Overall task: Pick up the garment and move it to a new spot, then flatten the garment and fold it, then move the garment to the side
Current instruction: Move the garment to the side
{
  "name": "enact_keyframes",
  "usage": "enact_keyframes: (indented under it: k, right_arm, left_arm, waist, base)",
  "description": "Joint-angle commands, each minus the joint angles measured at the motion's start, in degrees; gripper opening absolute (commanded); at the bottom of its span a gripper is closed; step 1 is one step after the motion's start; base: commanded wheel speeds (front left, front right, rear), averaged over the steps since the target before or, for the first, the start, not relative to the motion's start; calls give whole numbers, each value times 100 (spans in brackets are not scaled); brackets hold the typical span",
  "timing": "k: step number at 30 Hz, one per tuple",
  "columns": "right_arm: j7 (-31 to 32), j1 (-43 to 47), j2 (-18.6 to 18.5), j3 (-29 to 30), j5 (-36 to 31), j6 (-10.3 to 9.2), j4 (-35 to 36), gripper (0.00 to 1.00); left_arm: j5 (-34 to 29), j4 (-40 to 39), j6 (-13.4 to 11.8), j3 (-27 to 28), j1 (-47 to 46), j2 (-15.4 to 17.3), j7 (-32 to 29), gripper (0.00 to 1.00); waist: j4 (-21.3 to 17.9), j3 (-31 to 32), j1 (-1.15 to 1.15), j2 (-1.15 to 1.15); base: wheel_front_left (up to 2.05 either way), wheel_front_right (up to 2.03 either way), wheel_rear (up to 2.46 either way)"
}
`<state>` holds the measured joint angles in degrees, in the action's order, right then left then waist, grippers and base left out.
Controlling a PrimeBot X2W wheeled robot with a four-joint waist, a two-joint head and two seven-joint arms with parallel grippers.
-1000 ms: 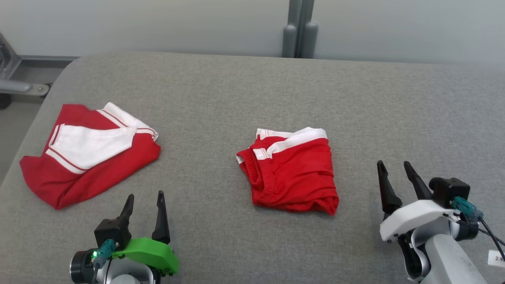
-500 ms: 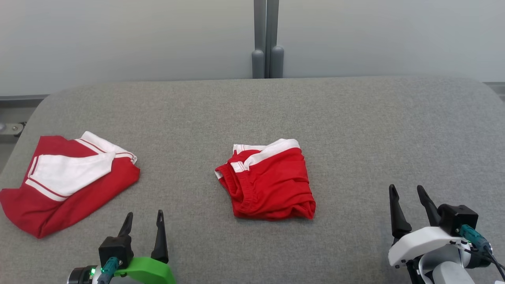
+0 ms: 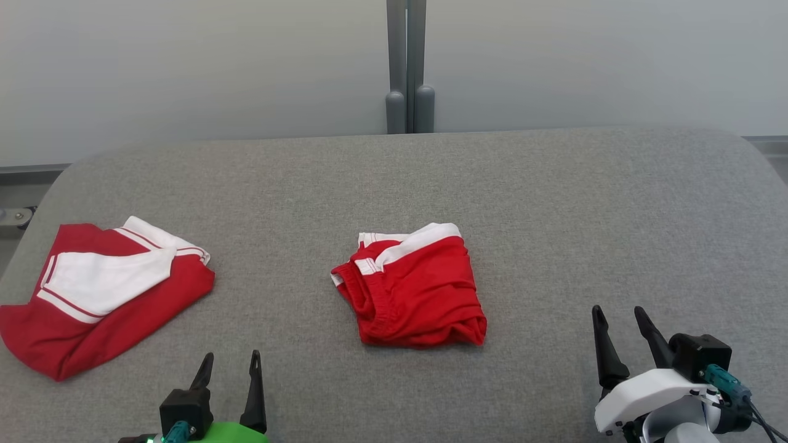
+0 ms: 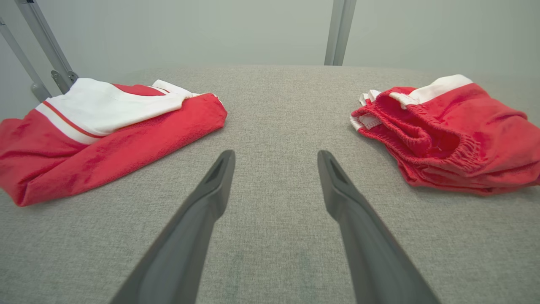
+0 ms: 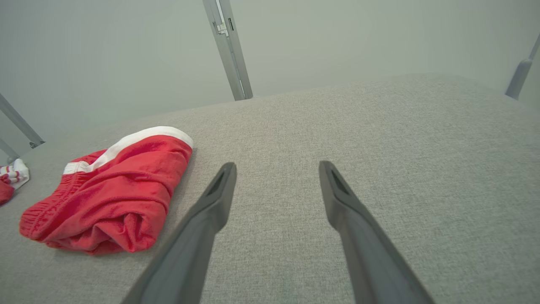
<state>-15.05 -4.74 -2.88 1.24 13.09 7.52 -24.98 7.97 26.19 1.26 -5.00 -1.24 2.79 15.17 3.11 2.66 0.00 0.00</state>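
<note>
On the robot's left side of the grey fabric-covered table (image 3: 554, 203), near the edge, a folded red garment with white panels and thin red stripes (image 3: 123, 320) is laid flat. In the left wrist view this folded red garment (image 4: 105, 139) is seen to the left of the fingers, and a small corner of it (image 5: 12, 175) is caught at the left border of the right wrist view.

The left gripper (image 3: 231, 357), mounted on a green body, is held low at the near edge. Its two dark fingers are spread wide, with nothing between them, and are pointed away from the robot over bare cloth (image 4: 275, 156).

The folded red shorts with a white band (image 3: 418, 295) are placed near the middle of the table, well apart from both grippers. The packet is nearly square and is turned a little. The gathered elastic waist is directed to the robot's left and runs from far to near. The white band is laid along the far edge and slants farther toward the right. The thick folded edge is turned to the near right side. The waist opening (image 4: 460, 131) is seen clearly from the left wrist, the rolled edge (image 5: 114, 190) from the right wrist.

The right gripper (image 3: 617, 311), on a white body, is held at the near right, its fingers equally spread and empty (image 5: 277, 165).

A grey upright post (image 3: 406, 67) is seen behind the table.
</note>
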Motion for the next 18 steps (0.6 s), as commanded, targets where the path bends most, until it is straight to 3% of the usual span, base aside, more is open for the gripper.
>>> enact_keyframes:
  k: [1, 11, 18]
  right_arm:
    - [-18, 60, -10, -12, 23, -7, 0, 100]
    - [-18, -278, -11, -380, -55, -7, -83, 100]
    - [-18, -741, -12, -720, -78, -7, -536, 100]
  left_arm:
    - [42, -26, -3, -13, 54, 23, -6, 100]
    - [154, -74, -3, -241, -120, 24, -6, 100]
    - [318, 58, 42, -763, -287, 23, -6, 100]
  waist:
    - [19, -27, 0, 0]
    - [300, -287, 0, 0]
    - [956, -478, 0, 0]
  base:
    - [0, 0, 0]
    - [0, 0, 0]
    - [0, 0, 0]
